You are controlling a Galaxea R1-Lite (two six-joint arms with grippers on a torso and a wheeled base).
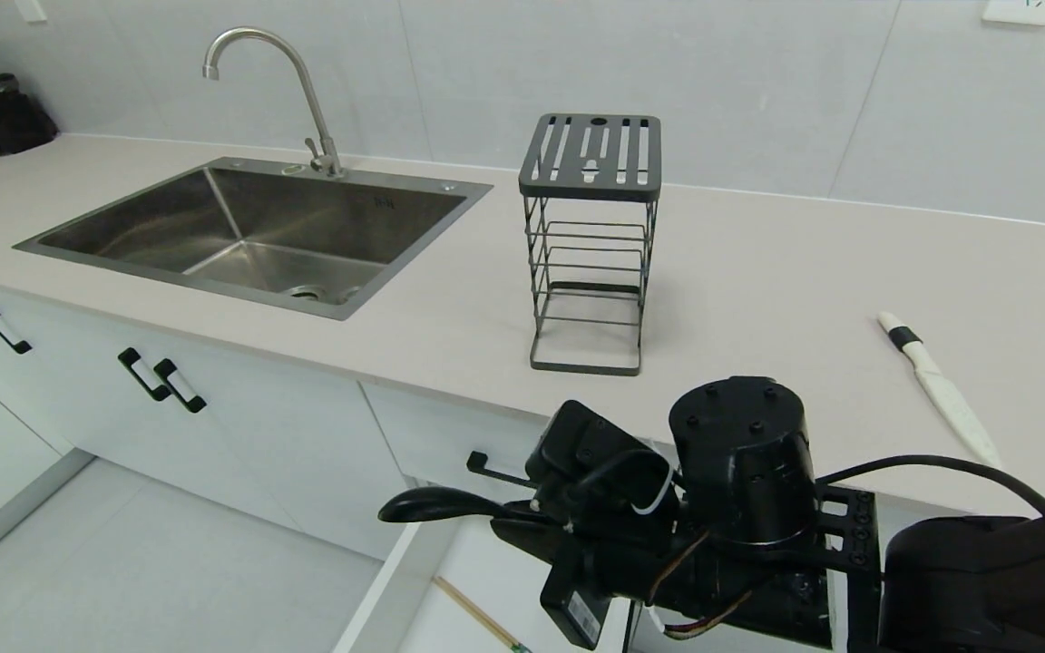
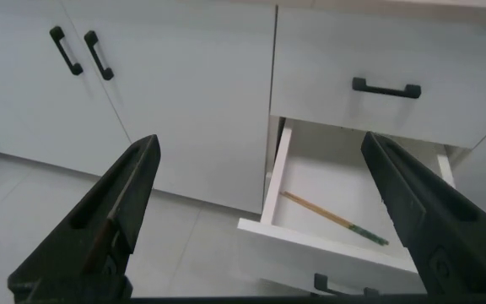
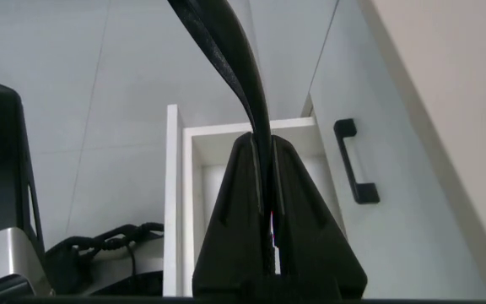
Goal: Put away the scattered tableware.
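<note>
Where right hand [image 3: 264, 143] clamps spoon [image 3: 226, 51], handle hidden

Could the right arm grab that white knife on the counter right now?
Probably not yet. Its pincer is shut on a black spoon. The knife itself lies bare on the counter, nothing around it.

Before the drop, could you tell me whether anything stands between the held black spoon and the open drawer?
Nothing visible does. The black spoon, shut in the right gripper, hangs above the open drawer, with clear air between them. A chopstick lies on the drawer floor.
</note>
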